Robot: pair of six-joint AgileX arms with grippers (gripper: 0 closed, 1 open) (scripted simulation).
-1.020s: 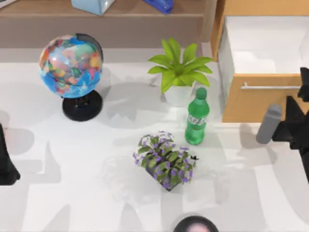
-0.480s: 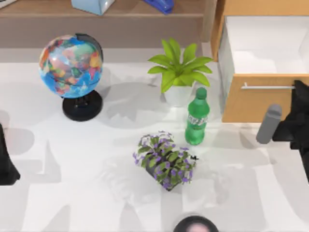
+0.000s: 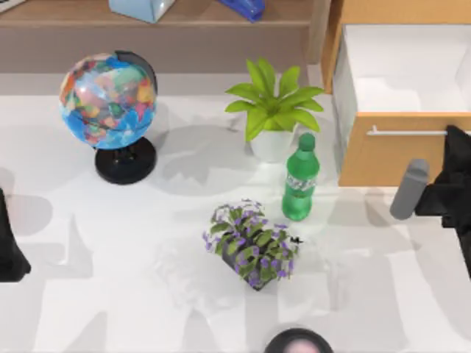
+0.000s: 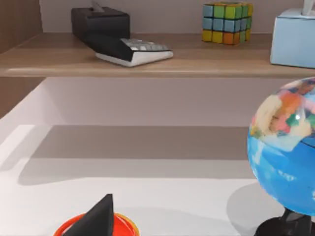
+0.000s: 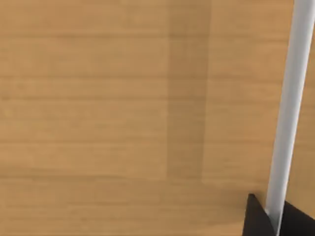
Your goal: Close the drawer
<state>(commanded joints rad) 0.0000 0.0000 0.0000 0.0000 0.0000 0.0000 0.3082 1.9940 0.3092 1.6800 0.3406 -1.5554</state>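
The drawer [image 3: 390, 158] stands pulled out at the table's back right, its white inside open to the top view and its orange-tan front facing the table. A thin silver handle [image 3: 405, 132] runs across that front. My right gripper [image 3: 455, 141] is at the handle's right end, up against the front. In the right wrist view the wooden drawer front [image 5: 123, 98] is very close, and my right gripper [image 5: 278, 219] has a dark fingertip tight on each side of the silver handle [image 5: 290, 98]. My left gripper [image 3: 7, 246] is parked at the table's left edge.
The grey cylinder [image 3: 408, 187] just in front of the drawer is part of my right arm. A green bottle [image 3: 299, 180], a potted plant [image 3: 272, 110], purple flowers [image 3: 254, 246] and a globe [image 3: 110, 103] occupy the middle and left. A brown shelf [image 3: 147, 29] runs along the back.
My right gripper has closed on the handle's right end. The drawer itself has stayed where it was, and the left arm is still.
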